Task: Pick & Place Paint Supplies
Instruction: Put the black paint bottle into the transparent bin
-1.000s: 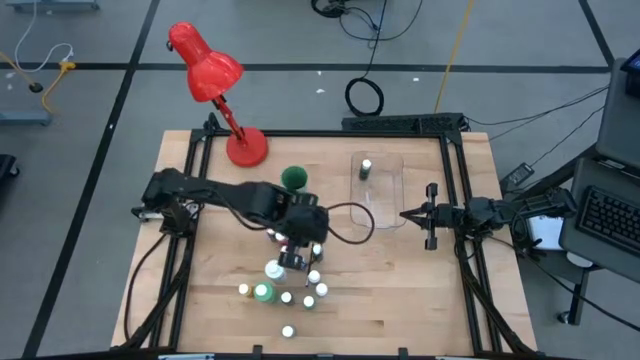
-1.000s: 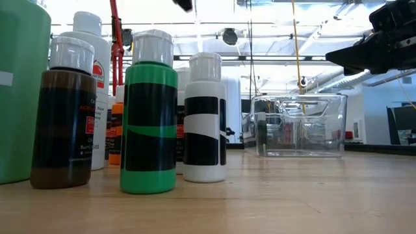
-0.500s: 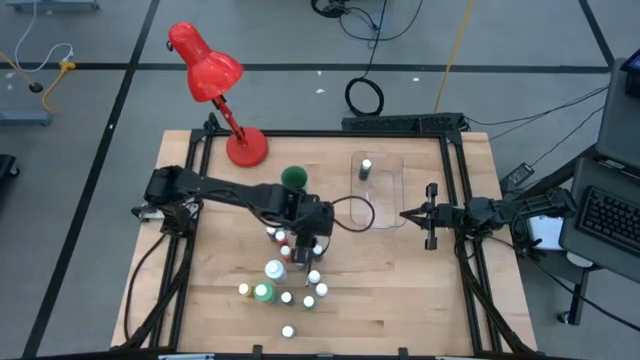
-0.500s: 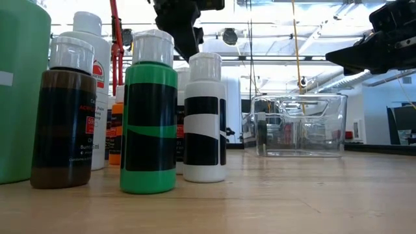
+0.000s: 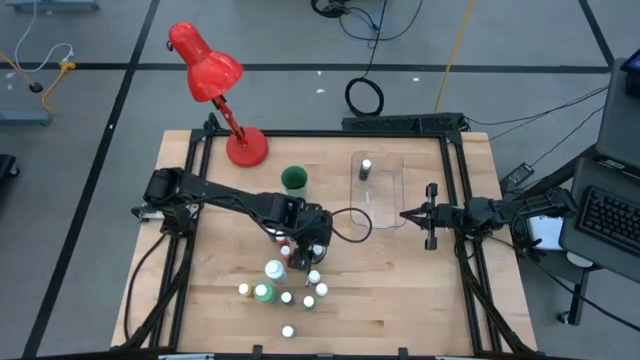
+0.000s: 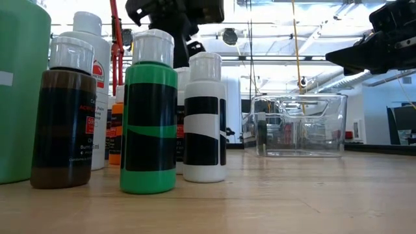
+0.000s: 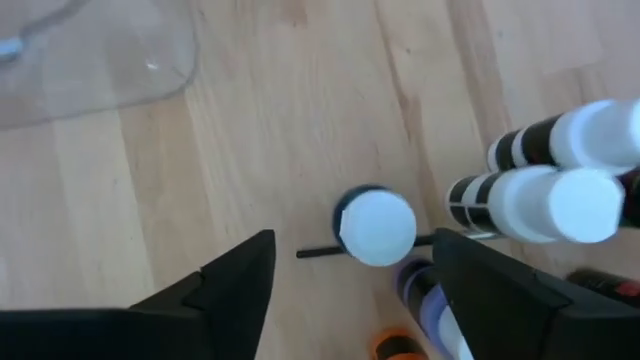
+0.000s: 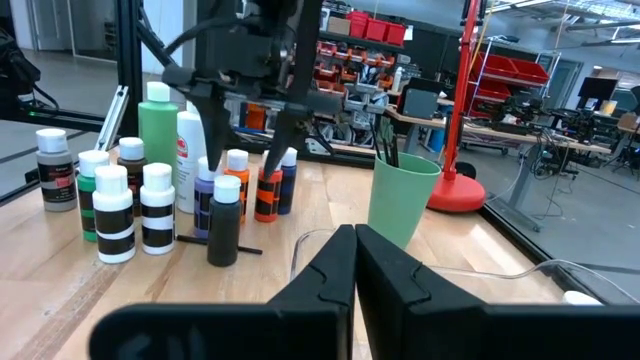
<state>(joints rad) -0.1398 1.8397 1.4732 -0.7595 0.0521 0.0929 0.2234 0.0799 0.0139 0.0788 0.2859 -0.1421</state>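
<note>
Colours on your table: small bottles, cup, lamp, tray.

You have white caps on every small bottle; the brown bottle (image 6: 64, 120) is dark brown, the green bottle (image 6: 150, 127) bright green with a black label, and the striped bottle (image 6: 205, 127) white with black bands. Behind them, your orange bottle (image 8: 237, 195) sits by a purple bottle (image 8: 205, 195), a black bottle (image 8: 224, 235) and a tall green bottle (image 8: 158, 135). The cup (image 8: 402, 200) is green, the lamp (image 5: 210, 75) red, the tray (image 6: 298, 125) clear, the table (image 5: 400, 290) pale wood.

Bottles (image 5: 285, 285) cluster at the table's (image 5: 420, 300) six o'clock; cup (image 5: 294, 179) at twelve, tray (image 5: 385, 190) at one, holding one bottle (image 5: 366, 169).
</note>
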